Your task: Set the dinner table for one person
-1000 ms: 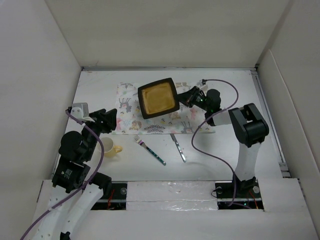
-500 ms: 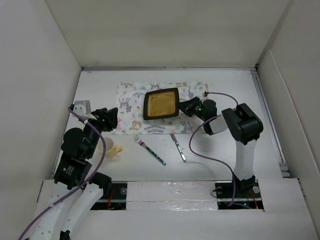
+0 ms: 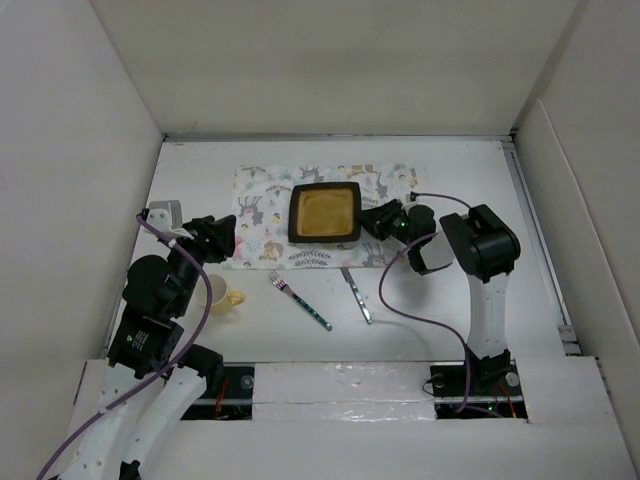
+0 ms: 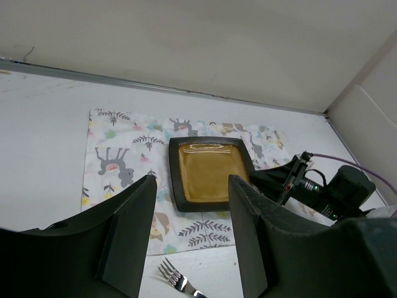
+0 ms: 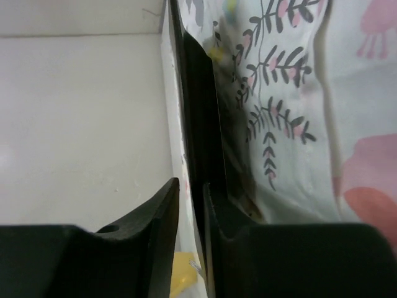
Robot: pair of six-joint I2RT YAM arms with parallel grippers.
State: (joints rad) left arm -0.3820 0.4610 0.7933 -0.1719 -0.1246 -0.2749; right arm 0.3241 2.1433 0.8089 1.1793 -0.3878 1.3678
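Note:
The dinner table point(image 3: 470, 170) is a plain white board. A square dark plate with a mustard-yellow centre point(image 3: 325, 212) lies flat on the animal-and-leaf placemat point(image 3: 262, 215). My right gripper point(image 3: 372, 220) is opening at the plate's right rim. In the right wrist view the rim point(image 5: 197, 112) runs as a dark band between my nearly closed right gripper point(image 5: 191, 186). My left gripper point(image 3: 215, 240) is open and empty, left of the placemat. The left wrist view looks past its gripper point(image 4: 190, 181) at the plate point(image 4: 214, 171).
A yellow cup point(image 3: 222, 294) stands near the left arm. A fork point(image 3: 300, 300) and a knife point(image 3: 356, 294) lie on the board in front of the placemat. The fork's tines show in the left wrist view point(image 4: 173, 280). White walls enclose the board.
The plate came down from a raised, tilted hold to lie flat on the placemat. My right gripper came down with it. The left arm stayed almost still.

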